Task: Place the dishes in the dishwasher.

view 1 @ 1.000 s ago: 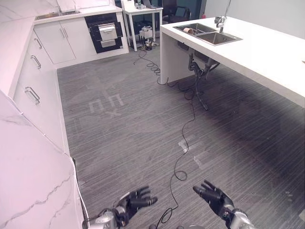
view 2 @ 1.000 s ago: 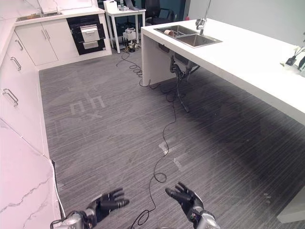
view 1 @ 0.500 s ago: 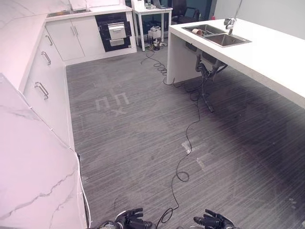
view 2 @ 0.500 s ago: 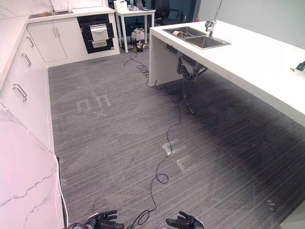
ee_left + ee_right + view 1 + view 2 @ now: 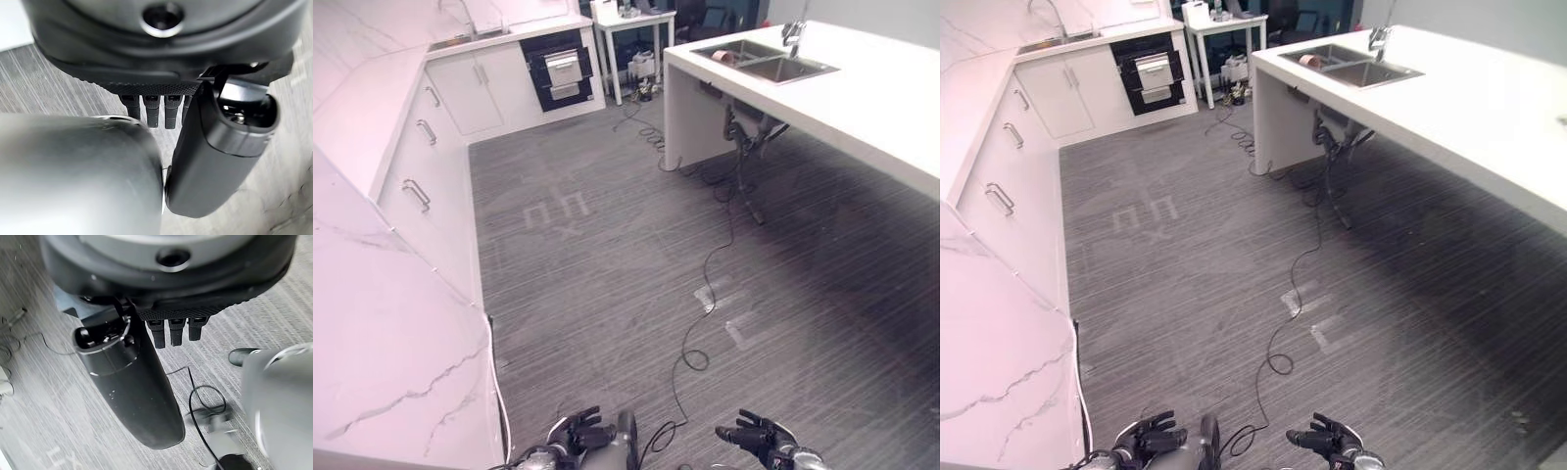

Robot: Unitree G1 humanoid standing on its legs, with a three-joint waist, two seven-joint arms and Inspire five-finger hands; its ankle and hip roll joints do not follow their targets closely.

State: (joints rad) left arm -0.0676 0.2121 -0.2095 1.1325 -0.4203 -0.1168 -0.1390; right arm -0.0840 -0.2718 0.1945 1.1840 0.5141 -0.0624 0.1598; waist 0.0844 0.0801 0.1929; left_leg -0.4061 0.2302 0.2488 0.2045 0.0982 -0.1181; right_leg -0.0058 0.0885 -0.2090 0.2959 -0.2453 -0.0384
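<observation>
While both arms hang low at the near edge of the room, the left robot hand (image 5: 576, 437) and the right robot hand (image 5: 756, 441) hover over the grey floor (image 5: 626, 264), each with its fingers loosely spread and holding nothing. In each wrist view the fingers stand out straight past a bare thumb, with floor beyond them. Across the room, a white island table (image 5: 862, 98) carries a steel sink (image 5: 766, 61), and a small round dish (image 5: 723, 57) sits in its left basin; what kind of dish it is cannot be made out from here. By my judgement it will be rigid, light, breakable and possibly wet, so the safest hold would be a pinch across its rim, thumb inside and fingers outside. Against the far wall, set among white cabinets (image 5: 470, 93), stands a dark dishwasher (image 5: 558, 69) with a pale rack or drawer front showing. A small white side table (image 5: 628, 39) stands just beside it. Both hands are well apart from dish and dishwasher, so the task looks barely begun.
</observation>
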